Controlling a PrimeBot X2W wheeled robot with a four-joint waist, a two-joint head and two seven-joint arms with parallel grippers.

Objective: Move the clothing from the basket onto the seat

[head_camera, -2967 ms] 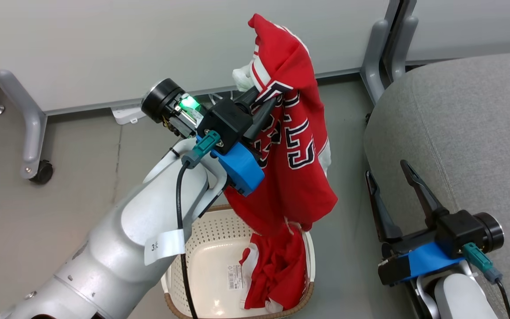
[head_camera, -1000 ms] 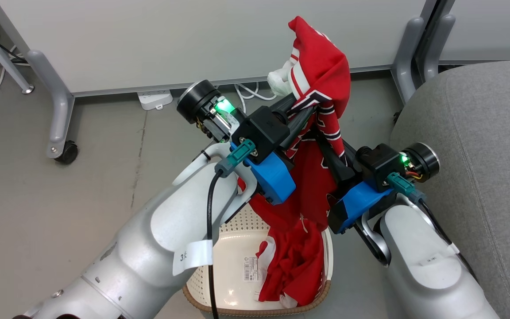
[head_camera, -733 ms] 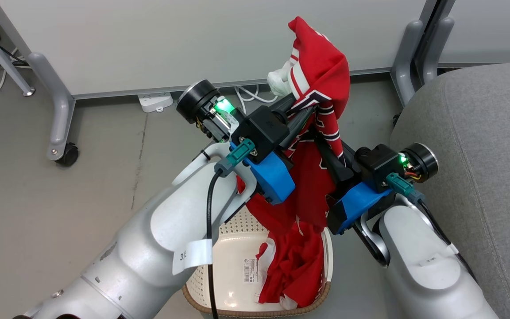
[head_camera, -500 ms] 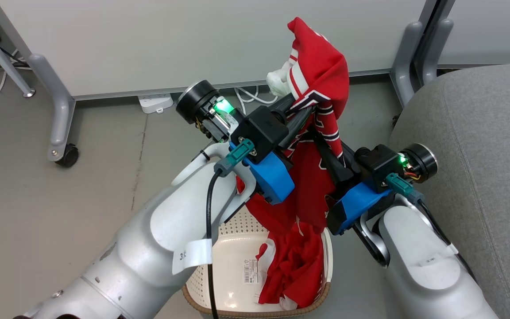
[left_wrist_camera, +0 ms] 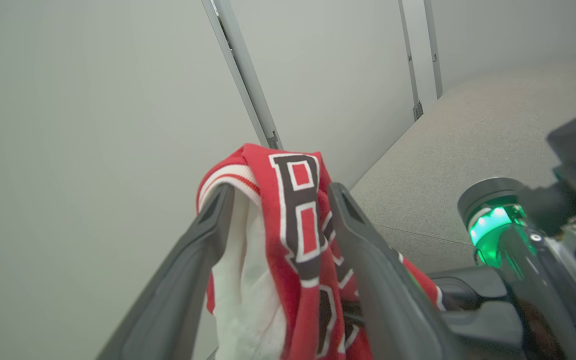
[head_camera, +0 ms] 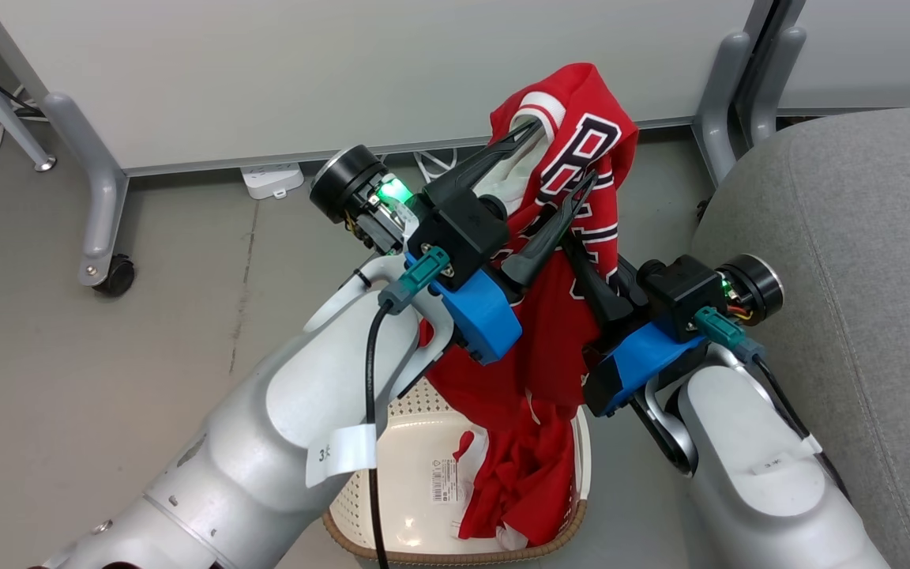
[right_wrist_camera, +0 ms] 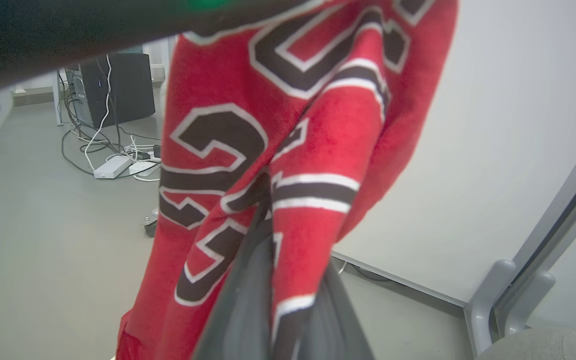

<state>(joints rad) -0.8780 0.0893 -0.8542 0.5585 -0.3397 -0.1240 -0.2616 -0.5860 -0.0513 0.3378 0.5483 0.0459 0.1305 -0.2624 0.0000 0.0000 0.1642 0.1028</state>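
The red jersey (head_camera: 558, 316) with black-and-white lettering hangs above the basket (head_camera: 392, 411). My left gripper (head_camera: 562, 154) is open, and the jersey's top fold lies loosely draped between and over its spread fingers (left_wrist_camera: 218, 210). My right gripper (head_camera: 571, 241) is shut on the jersey (right_wrist_camera: 208, 85) just below, pinching a striped fold. The jersey's lower part (head_camera: 526, 482) lies crumpled in the basket's right half. The light-grey seat (head_camera: 842, 237) fills the right side, also seen past the fingers in the left wrist view (left_wrist_camera: 468, 145).
A pale partition wall stands behind, with grey legs on casters (head_camera: 103, 229) at the left and another leg (head_camera: 720, 87) beside the seat. A white power strip (head_camera: 272, 178) and cables lie at the wall's foot. Grey floor stretches to the left.
My left gripper has opened and the jersey's peak has slumped over its spread fingers. The right gripper, open beside the seat three seconds ago, now stays shut on the jersey.
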